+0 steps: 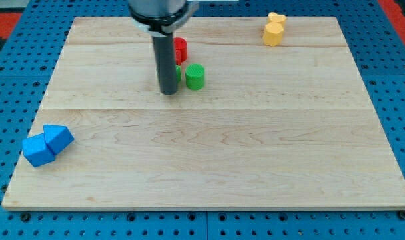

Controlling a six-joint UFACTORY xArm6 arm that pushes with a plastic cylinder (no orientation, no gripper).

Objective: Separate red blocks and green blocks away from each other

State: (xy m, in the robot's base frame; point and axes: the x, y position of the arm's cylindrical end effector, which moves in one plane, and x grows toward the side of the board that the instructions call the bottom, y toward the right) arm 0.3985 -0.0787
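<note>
A red block [180,50] sits near the view's top centre, partly hidden behind my rod. A green cylinder [195,77] stands just below and right of it. A second green block [178,73] shows only as a sliver at the rod's right edge. My tip [168,92] rests on the board just left of the green blocks and below the red one, touching or nearly touching the hidden green block.
Two yellow blocks [274,30] sit together at the view's top right. Two blue blocks [46,144] sit together at the left edge of the wooden board [209,167]. A blue pegboard surrounds the board.
</note>
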